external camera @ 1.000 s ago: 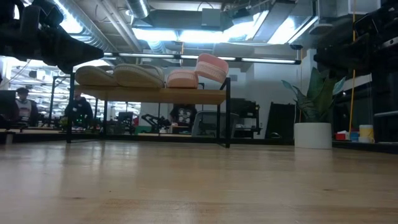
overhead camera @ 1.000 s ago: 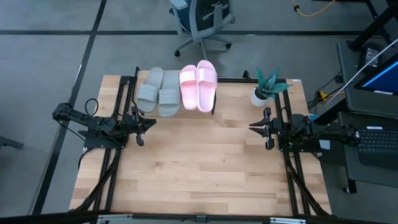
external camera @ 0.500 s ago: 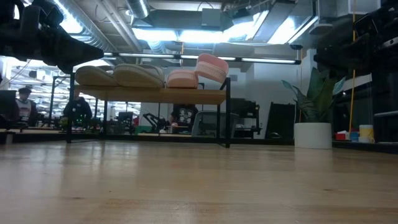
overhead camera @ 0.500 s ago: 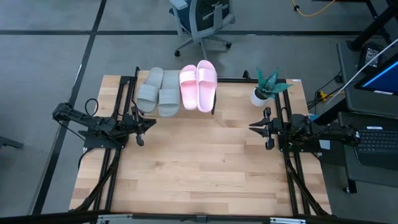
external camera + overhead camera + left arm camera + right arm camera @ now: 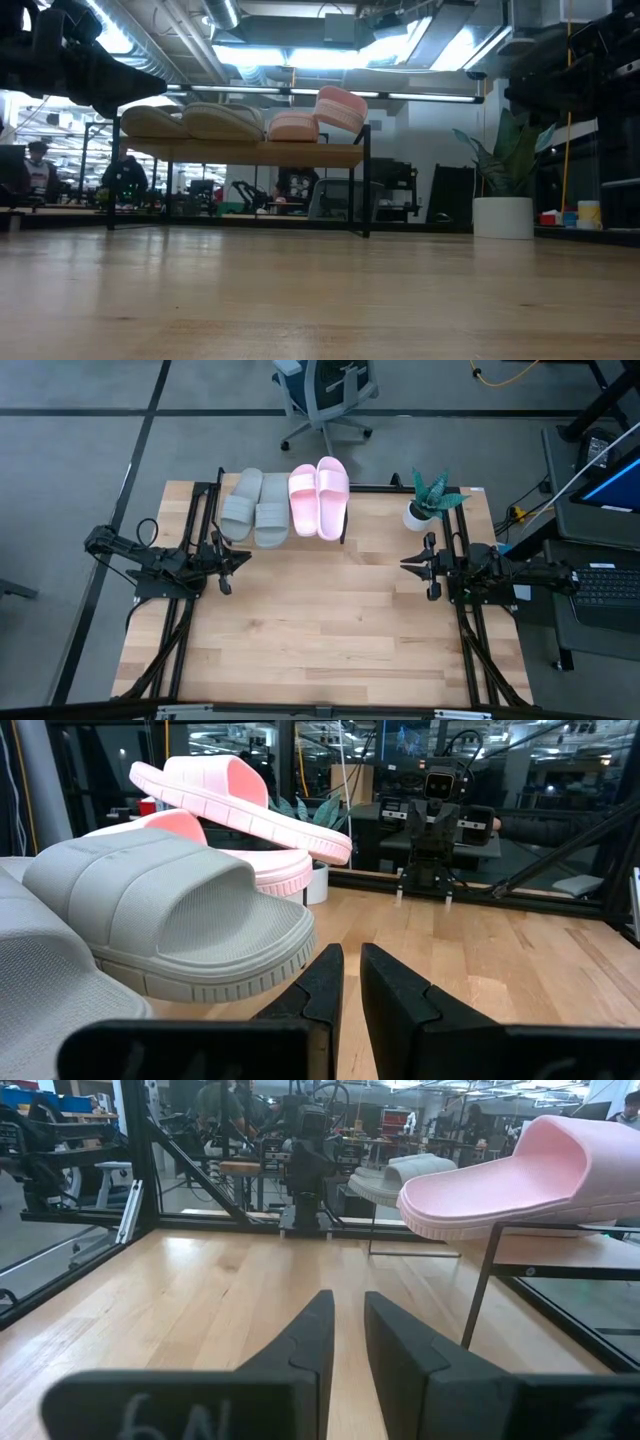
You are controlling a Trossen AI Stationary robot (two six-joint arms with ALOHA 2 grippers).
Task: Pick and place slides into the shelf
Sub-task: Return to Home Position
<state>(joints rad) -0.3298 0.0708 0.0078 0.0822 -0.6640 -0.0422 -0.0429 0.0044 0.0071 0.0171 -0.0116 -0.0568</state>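
Note:
The shelf stands at the table's far edge on thin black legs. Two grey-green slides lie side by side on its plank top, left of two pink slides. One pink slide lies flat. The other pink slide is tilted, resting on the flat pink one and over the shelf's right end. My left gripper is shut and empty at the table's left side, pointing right. My right gripper is shut and empty at the right side, pointing left. The wrist views show each gripper's fingers close together.
A potted plant in a white pot stands at the table's far right corner. The bare wooden table top lies between the two arms. An office chair stands beyond the far edge. People show in the room behind.

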